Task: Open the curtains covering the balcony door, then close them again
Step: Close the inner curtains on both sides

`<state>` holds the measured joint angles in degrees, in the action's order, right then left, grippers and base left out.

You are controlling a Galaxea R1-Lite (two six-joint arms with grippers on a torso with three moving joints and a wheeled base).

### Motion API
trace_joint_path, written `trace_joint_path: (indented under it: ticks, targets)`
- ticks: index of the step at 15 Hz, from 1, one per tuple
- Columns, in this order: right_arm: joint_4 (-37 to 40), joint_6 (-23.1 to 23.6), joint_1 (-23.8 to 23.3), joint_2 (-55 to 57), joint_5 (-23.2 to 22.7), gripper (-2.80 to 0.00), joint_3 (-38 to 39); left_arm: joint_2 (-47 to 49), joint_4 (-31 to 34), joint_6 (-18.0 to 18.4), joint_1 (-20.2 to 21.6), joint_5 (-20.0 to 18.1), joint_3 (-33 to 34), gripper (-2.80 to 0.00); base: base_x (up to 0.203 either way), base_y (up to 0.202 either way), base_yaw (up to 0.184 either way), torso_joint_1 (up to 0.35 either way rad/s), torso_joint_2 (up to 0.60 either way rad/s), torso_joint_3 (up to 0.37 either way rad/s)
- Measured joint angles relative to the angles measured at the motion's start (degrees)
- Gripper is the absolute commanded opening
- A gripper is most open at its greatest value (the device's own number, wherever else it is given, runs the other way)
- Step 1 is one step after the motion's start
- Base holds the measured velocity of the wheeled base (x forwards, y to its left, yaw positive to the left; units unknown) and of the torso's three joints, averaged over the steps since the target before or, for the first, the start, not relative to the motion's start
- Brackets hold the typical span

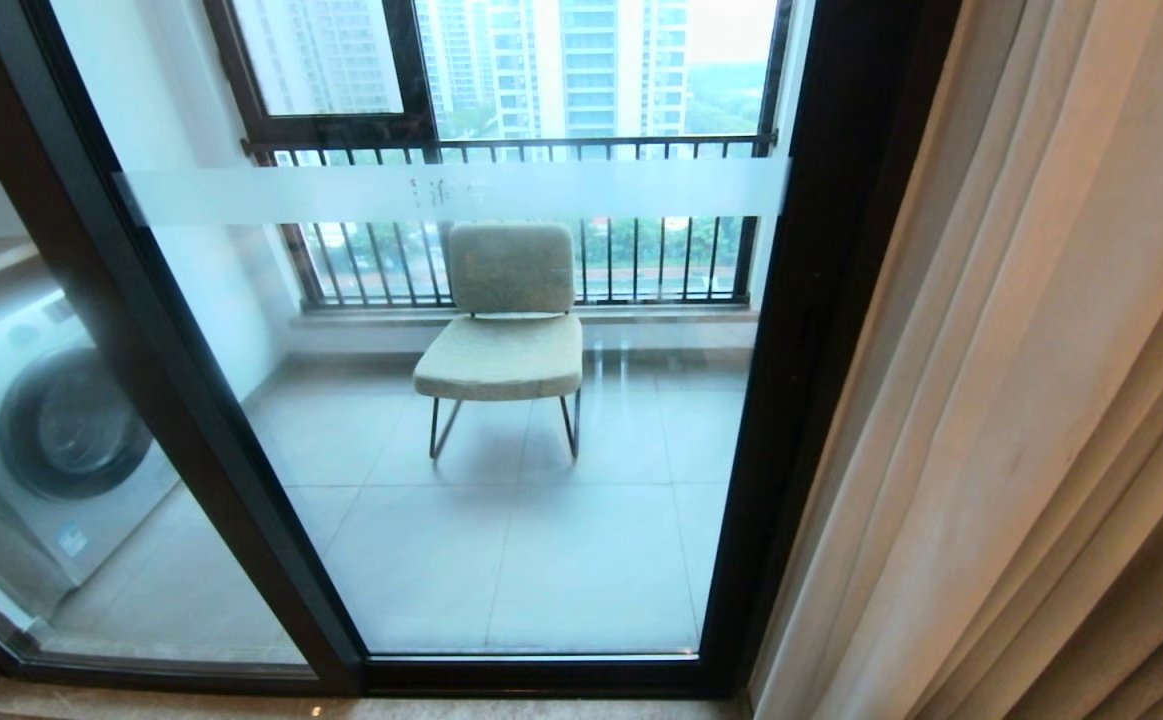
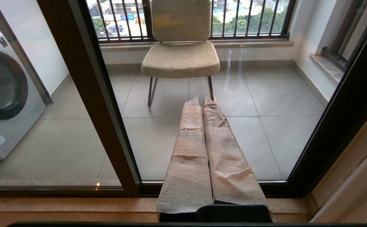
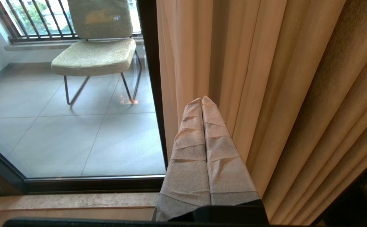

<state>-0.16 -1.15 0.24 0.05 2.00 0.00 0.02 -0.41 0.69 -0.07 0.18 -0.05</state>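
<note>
From the head view we see the balcony door point(image 1: 461, 420), its glass panels in dark frames, with a frosted band point(image 1: 451, 192) running across it. The curtains point(image 1: 1021, 400) hang gathered at the right edge, beside the door frame, leaving the glass uncovered. Behind the glass stand a padded chair point(image 1: 506, 320) and, to the left, a washing machine point(image 1: 46, 430); neither arm shows here.

In the left wrist view our left hand point(image 2: 201, 99) points at the glass, its two wrapped fingers point(image 2: 189, 138) pressed together, gripping nothing, apart from the pane. The chair stands beyond it.

In the right wrist view our right hand point(image 3: 201, 100) is likewise closed and empty, its tips just in front of the beige folds of the curtains, though we cannot tell whether they touch.
</note>
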Motion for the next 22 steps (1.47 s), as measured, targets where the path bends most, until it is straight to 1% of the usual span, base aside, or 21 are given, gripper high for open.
trace_joint_path:
  ticks: [3,5,7,8,9,12,14,17,22]
  targets:
    - [-0.39,0.55,0.00,1.26,-0.07,-2.80,-0.79,0.00,0.00,0.02,-0.02,0.00,0.00,-2.80,0.000,0.000,0.000,0.000,0.00,0.000]
    - [-1.13,0.57,0.00,3.27,-0.10,-2.80,-2.82,0.00,0.00,0.01,-0.04,-0.02,0.00,-2.80,0.000,0.000,0.000,0.000,0.00,0.000]
    - [-3.42,0.66,0.06,6.25,-0.09,-2.80,-4.92,0.00,0.00,-0.01,-0.02,-0.02,0.00,-2.80,0.000,0.000,0.000,0.000,0.00,0.000]
    - [-5.42,0.68,0.20,8.28,-0.10,-0.48,-5.92,0.00,0.00,0.00,0.00,-0.02,0.00,-2.80,0.000,0.000,0.000,0.000,0.00,0.000]
    - [-7.79,0.71,0.38,10.58,-0.08,0.00,-6.87,0.00,0.00,0.01,0.02,-0.05,0.00,-2.80,0.000,0.000,0.000,0.000,0.00,0.000]
    - [-16.41,0.76,1.04,18.43,-0.10,0.00,-9.86,0.00,0.00,0.01,0.02,-0.01,0.00,-2.80,0.000,0.000,0.000,0.000,0.00,0.000]
    - [-20.71,0.71,1.35,23.27,-0.75,0.00,-12.76,0.00,0.01,0.01,0.00,-0.02,0.00,-2.80,0.000,0.000,0.000,0.000,0.00,0.000]
    - [-21.75,0.44,1.51,28.50,-3.29,0.00,-18.04,0.00,0.01,-0.01,-0.04,-0.01,0.00,-2.80,0.000,0.000,0.000,0.000,0.00,0.000]
    - [-22.25,0.37,1.62,34.64,-5.47,0.00,-24.85,0.00,0.00,0.01,0.00,-0.05,0.00,-2.80,0.000,0.000,0.000,0.000,0.00,0.000]
